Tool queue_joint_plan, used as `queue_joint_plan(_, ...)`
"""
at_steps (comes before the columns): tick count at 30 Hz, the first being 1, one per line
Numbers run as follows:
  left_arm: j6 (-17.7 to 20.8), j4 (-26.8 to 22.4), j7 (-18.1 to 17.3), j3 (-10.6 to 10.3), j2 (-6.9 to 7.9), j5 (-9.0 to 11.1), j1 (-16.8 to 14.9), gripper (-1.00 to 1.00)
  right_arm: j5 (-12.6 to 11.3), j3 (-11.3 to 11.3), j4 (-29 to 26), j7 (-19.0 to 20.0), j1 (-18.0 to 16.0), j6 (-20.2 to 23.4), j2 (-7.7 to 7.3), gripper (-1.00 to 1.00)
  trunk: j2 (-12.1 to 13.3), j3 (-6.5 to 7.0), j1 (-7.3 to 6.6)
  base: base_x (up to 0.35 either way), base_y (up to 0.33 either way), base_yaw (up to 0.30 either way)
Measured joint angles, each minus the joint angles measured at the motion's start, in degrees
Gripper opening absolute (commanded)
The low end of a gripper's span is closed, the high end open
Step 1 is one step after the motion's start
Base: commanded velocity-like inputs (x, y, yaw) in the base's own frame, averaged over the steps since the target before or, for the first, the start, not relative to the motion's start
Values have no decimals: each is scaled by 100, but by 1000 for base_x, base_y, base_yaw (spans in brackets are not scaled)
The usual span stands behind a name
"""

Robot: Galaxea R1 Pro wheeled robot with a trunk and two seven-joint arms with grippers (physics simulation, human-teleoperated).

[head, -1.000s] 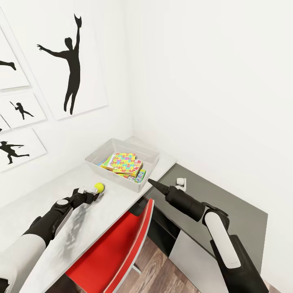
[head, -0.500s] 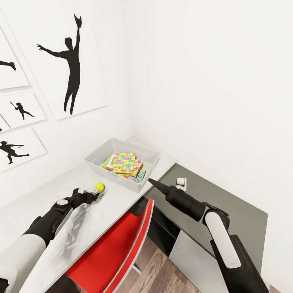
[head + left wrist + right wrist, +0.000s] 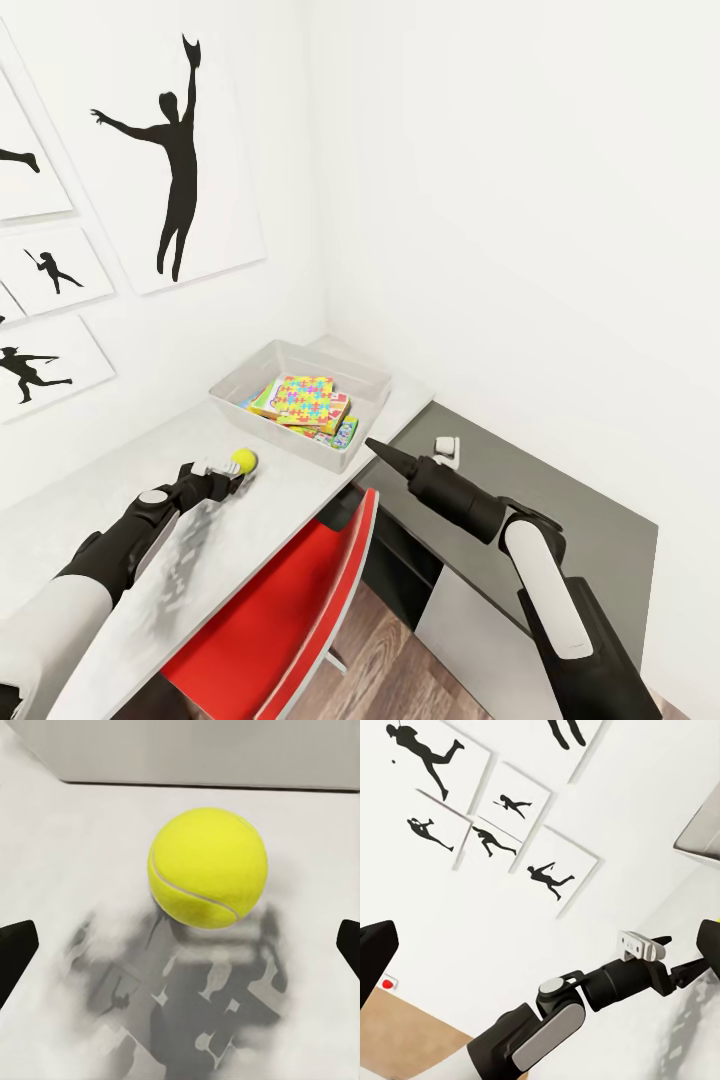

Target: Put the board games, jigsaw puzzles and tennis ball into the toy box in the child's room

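Reaching low over the table (image 3: 250, 520), the left gripper (image 3: 228, 478) has its fingers spread wide; in the left wrist view their dark tips (image 3: 15, 949) sit at the two far edges with bare desk top between them. The tennis ball (image 3: 244, 460) rests on the table just ahead of those fingers, in line with the gap but not between them, and nothing is clamped on it. In the left wrist view the ball (image 3: 208, 868) sits clear of both tips, with the grey wall of the toy box (image 3: 202, 754) behind it.

A red chair (image 3: 290, 620) is tucked under the near edge of the table. The right gripper (image 3: 382, 452) hangs in the air off the table's end, above the lower dark grey unit (image 3: 560, 500); from the head view it looks like a closed point, but the right wrist view shows its dark tips (image 3: 376, 945) well apart, holding nothing. A small white object (image 3: 446, 447) stands on that unit just beyond it.

Further along the table, the toy box (image 3: 235, 385) sits in the corner against the white walls. Inside it a jigsaw puzzle (image 3: 303, 399) lies on top of a stack of flat colourful boxes, tilted slightly. Black silhouette pictures (image 3: 175, 150) hang on the wall beyond.
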Motion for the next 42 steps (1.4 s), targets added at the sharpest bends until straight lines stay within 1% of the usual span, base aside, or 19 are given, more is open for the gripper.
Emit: queue_joint_plan(42,-4,-1,1,-18,-3,8,0,100,0,-8,-3,0,0,0,0,100,0,0,0,15,0,0)
